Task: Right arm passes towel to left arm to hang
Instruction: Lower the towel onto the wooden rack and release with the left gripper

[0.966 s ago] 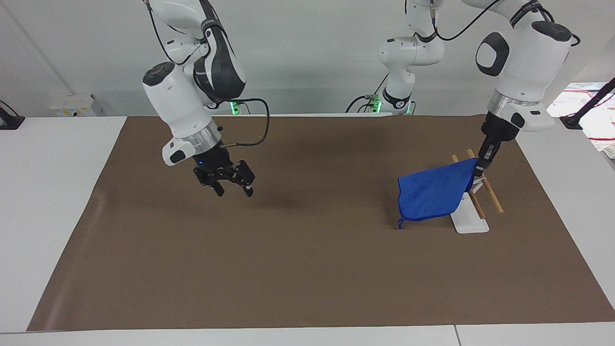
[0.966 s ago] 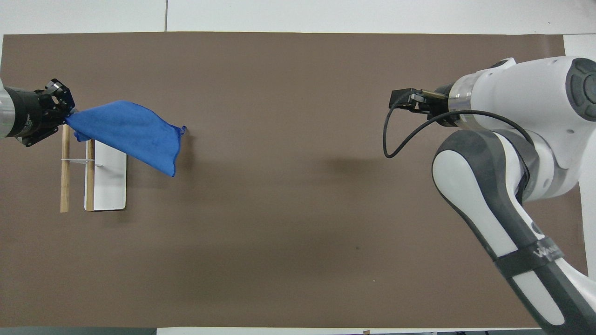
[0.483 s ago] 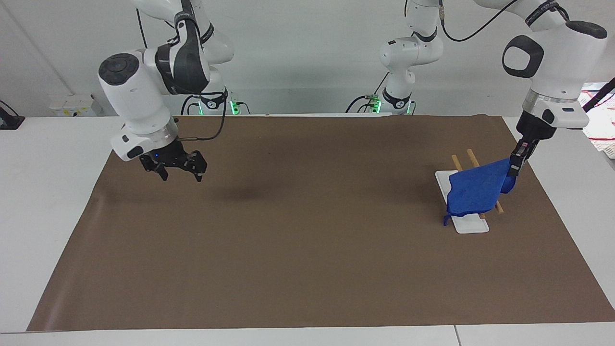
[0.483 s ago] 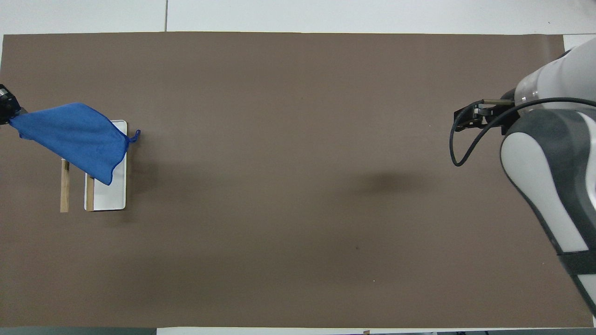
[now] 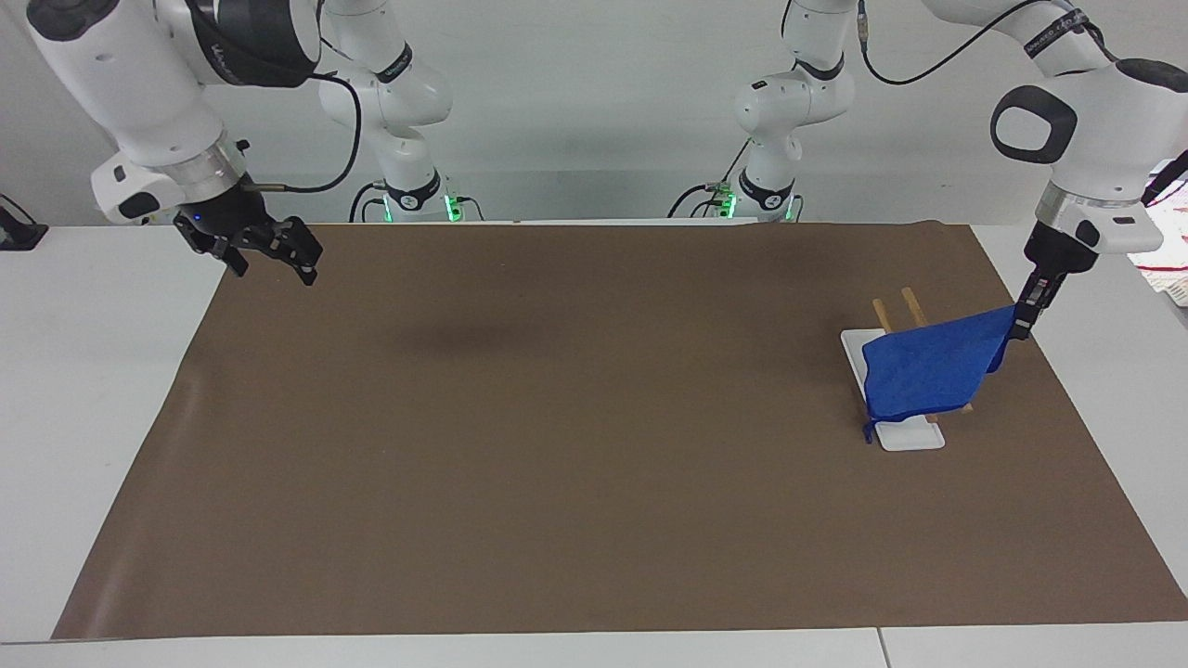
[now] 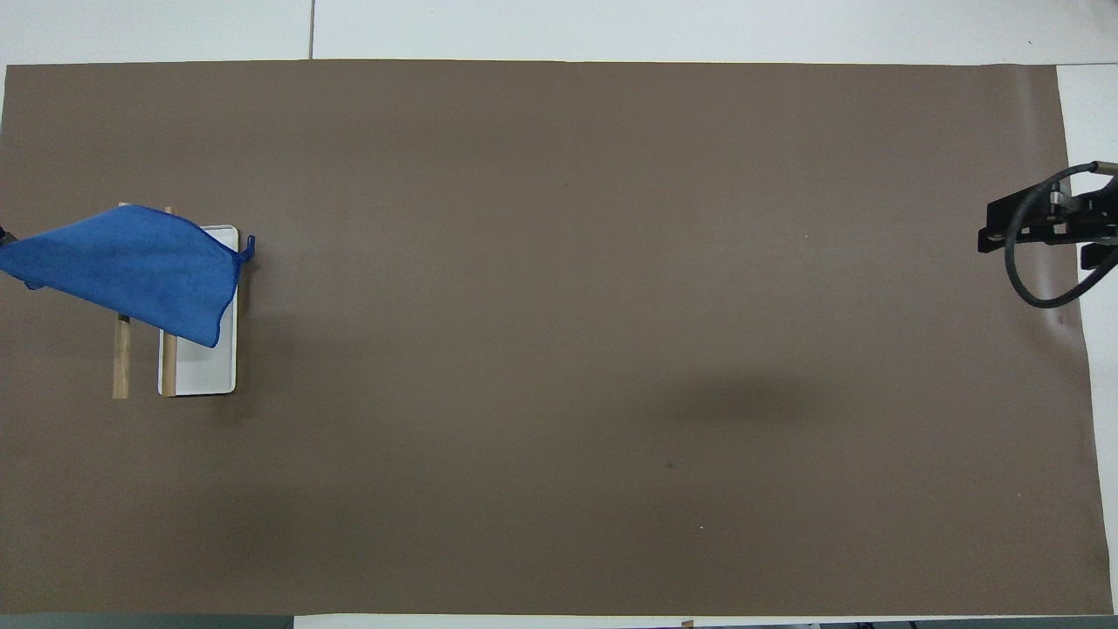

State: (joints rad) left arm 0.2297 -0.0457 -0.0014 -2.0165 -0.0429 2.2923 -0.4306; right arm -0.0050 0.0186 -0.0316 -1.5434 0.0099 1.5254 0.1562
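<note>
The blue towel (image 5: 928, 371) lies stretched across the two wooden bars (image 5: 912, 304) of a small rack with a white base (image 5: 905, 438). My left gripper (image 5: 1023, 325) is shut on the towel's upper corner and holds it up over the mat's edge at the left arm's end. The towel's cord loop (image 5: 868, 430) hangs at the low corner by the base. In the overhead view the towel (image 6: 131, 266) covers the farther part of the rack (image 6: 208, 371). My right gripper (image 5: 272, 272) is open and empty, up in the air over the mat's corner at the right arm's end; it also shows in the overhead view (image 6: 1039, 229).
A brown mat (image 5: 575, 445) covers most of the white table (image 5: 93, 371). Papers (image 5: 1165, 250) lie off the mat at the left arm's end. A black cable (image 6: 1031, 279) loops from the right wrist.
My right arm has pulled back and up from over the mat's middle to its own end. My left gripper has drawn the towel across the rack bars toward the left arm's end.
</note>
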